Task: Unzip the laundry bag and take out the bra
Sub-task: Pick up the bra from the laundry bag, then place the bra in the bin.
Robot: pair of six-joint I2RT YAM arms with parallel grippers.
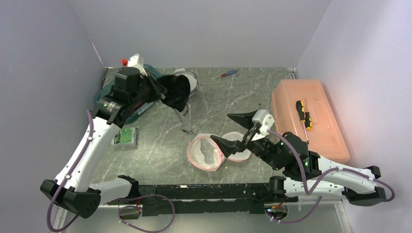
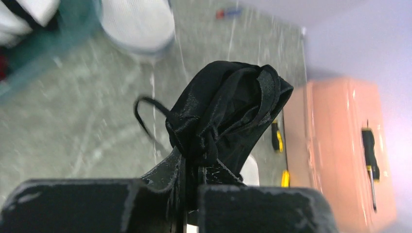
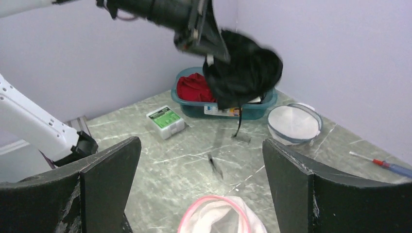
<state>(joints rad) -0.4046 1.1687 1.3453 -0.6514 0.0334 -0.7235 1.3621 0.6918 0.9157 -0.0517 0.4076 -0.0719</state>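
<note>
— Where's the bra [image 2: 228, 107]?
— Pinched in my left gripper [image 2: 189, 191], bunched just past its clamped fingers, hanging in the air.
— Right gripper [image 3: 200, 145]?
— Spread wide, holding nothing; the laundry bag [image 3: 221, 216] lies just below it.

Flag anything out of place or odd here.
Nothing looks spilled or damaged. The bra hangs bunched from the left gripper, one strap dangling; two stray screwdrivers lie atop the pink box.
</note>
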